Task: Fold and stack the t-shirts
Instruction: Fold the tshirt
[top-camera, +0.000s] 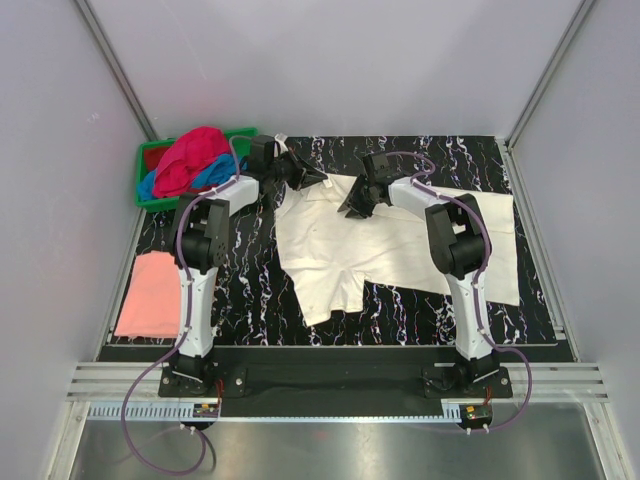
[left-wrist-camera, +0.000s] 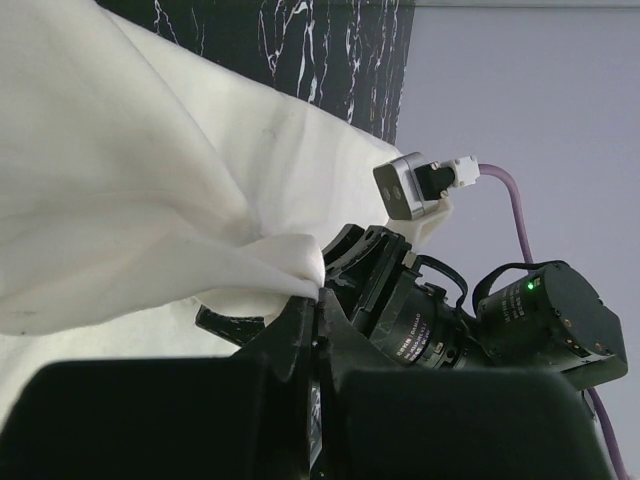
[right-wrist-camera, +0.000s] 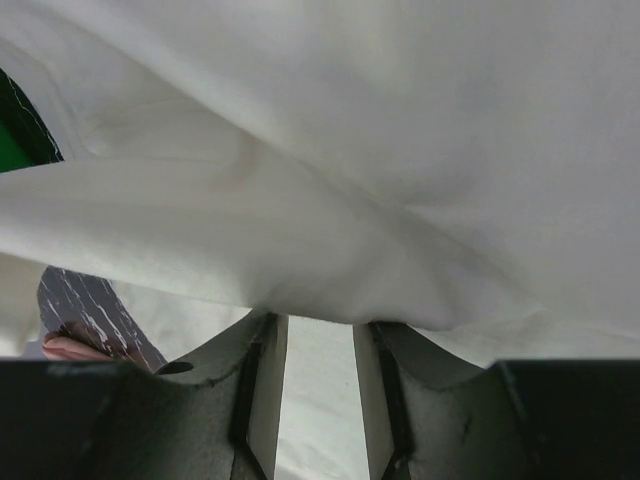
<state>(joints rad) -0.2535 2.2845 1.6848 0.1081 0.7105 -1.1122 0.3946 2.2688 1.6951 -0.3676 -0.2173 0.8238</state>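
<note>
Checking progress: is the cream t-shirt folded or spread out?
Spread, not folded: the cream t-shirt lies flat across the table, one sleeve out, only its far edge pinched up by the left gripper.

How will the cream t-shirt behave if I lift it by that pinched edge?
Likely floppy: the cream t-shirt bunches into soft folds where the left tool pinches it. Probably it will sag and trail, since most of it lies spread flat on the table. Slipping seems possible: only a small bunch sits in the grip.
</note>
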